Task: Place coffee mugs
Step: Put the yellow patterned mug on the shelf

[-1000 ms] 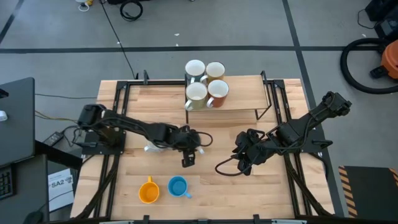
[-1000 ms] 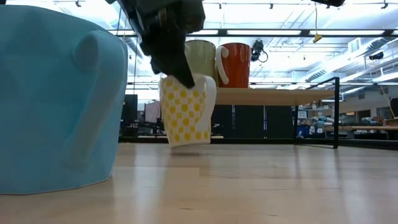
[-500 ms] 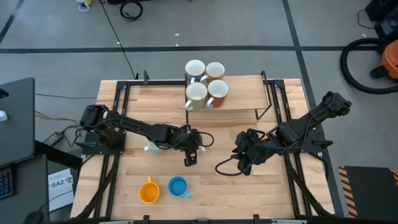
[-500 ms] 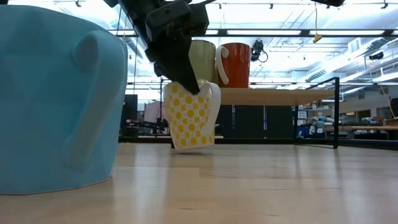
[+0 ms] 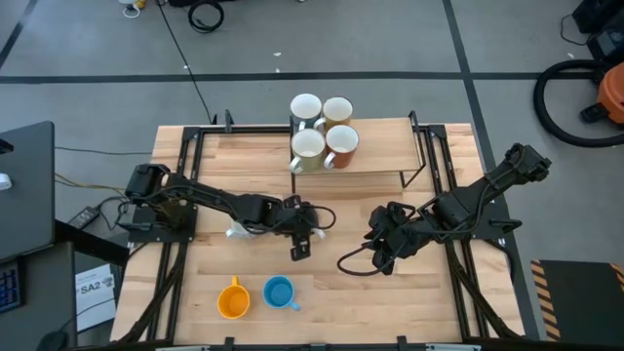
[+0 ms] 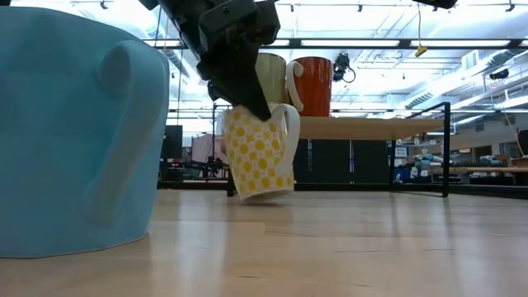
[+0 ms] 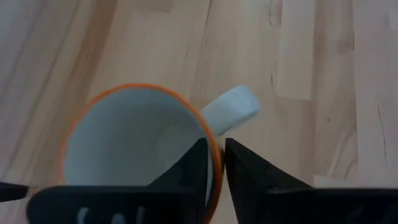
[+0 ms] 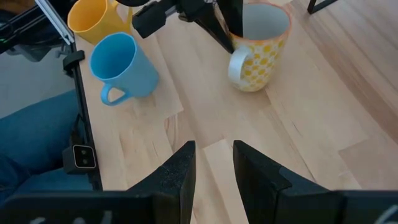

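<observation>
left gripper (image 7: 214,165) pinches the rim of the yellow-checked mug (image 6: 257,151), one finger inside the cup, one outside, next to the handle; jaws nearly closed on the thin wall. the mug sits tilted mid-table, its base edge at or just off the wood, between the raised shelf (image 5: 375,166) and the two front mugs. right gripper (image 8: 212,168) hovers nearby, fingers partly apart, empty.

ceramic: stiff, glazed, likely slick, chips if dropped. a rim pinch lets it swing; the handle side is the steadier hold.

four mugs (image 5: 322,132) on the shelf; orange mug (image 5: 232,299) and blue mug (image 5: 280,292) near the front edge.
</observation>
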Controlling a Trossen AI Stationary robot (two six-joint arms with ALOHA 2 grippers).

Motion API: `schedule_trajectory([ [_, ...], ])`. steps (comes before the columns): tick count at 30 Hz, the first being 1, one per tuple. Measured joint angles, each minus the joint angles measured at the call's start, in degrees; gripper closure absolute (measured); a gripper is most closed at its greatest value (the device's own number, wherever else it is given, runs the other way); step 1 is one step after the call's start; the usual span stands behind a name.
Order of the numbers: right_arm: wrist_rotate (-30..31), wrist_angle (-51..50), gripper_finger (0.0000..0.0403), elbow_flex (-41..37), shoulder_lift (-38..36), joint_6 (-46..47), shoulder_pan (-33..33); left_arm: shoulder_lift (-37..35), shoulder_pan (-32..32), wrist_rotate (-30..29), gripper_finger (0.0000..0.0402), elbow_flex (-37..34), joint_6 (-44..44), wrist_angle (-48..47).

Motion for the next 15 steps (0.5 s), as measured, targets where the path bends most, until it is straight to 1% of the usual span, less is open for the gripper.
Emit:
schedule_trajectory([
  [10,-0.1,0.0,0.029,0.0,0.0,0.0,0.0,-0.1,0.0,0.1,0.0252,0.1,0.0,1.4],
  [15,-0.1,0.0,0.029,0.0,0.0,0.0,0.0,-0.7,0.0,0.0,0.0236,0.1,0.1,3.1],
])
